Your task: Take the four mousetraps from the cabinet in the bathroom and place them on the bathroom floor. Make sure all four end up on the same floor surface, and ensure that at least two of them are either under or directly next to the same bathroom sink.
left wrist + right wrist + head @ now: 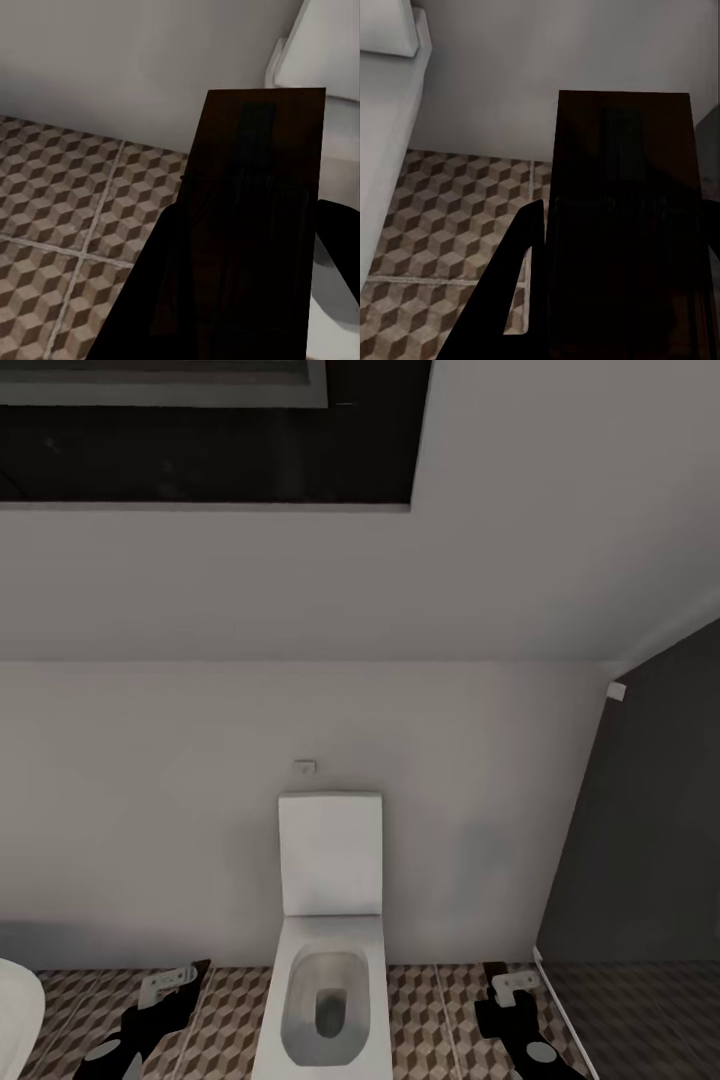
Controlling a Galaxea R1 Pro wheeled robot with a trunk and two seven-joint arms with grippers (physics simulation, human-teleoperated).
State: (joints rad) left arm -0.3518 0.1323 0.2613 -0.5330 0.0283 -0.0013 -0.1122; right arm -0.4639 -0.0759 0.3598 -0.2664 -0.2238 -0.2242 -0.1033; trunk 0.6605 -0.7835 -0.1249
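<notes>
In the head view the robot faces a pale wall, and a white toilet (331, 950) stands against it in the middle, with its lid raised and the bowl open toward the camera. The bathroom floor (420, 1010), with its brown, beige and white cube pattern, shows on both sides of the toilet. The left gripper (170, 985) is low at the left of the toilet and the right gripper (515, 988) is low at the right of it, both above the tiles; at this size I cannot tell from this view how the jaws stand. A rounded white edge (18, 1010) enters at the lower left corner, and a dark wall panel (650, 840) closes the right side. In the left wrist view a dark brown flat board, one mousetrap (251, 217), lies between the two black fingers (161, 277) of the left gripper, and the jaws are clenched on it; below it are the patterned tiles and, at one side, the white body of the toilet. In the right wrist view a second mousetrap (622, 225) sits in the same manner between the black fingers (514, 277) of the right gripper, with the jaws closed on the board; the tiles, the pale wall and the white side of the toilet are behind it.
</notes>
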